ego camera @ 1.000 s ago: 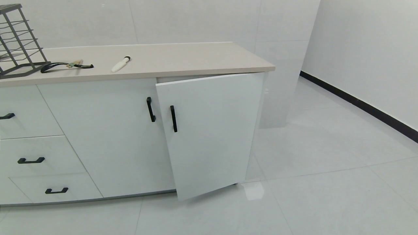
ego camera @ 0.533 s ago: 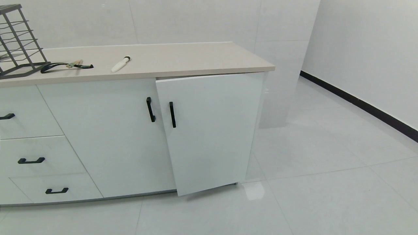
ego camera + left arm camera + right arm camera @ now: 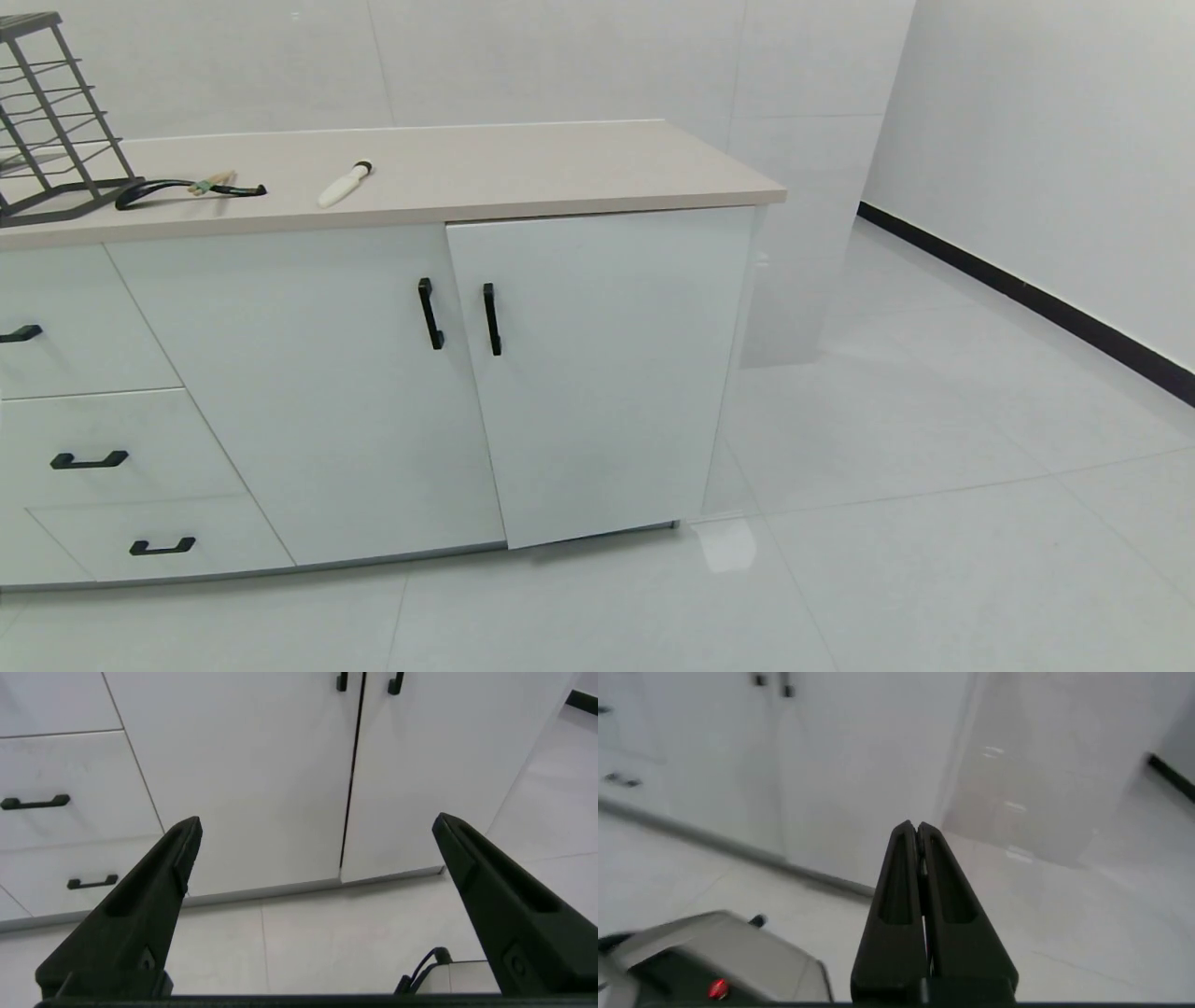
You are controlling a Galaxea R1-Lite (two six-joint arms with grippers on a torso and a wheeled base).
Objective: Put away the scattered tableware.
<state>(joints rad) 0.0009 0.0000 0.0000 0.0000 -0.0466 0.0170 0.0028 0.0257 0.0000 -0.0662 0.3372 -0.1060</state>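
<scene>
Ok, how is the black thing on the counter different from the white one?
The black utensil is long and curved; the white utensil is shorter and straight. The black one lies right beside the wire rack; the white one lies farther from it. Both rest flat on the countertop.

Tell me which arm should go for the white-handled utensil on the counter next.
Left, probably: the left gripper is open, the right gripper shut, and the white-handled utensil lies toward the robot's left on the counter.
</scene>
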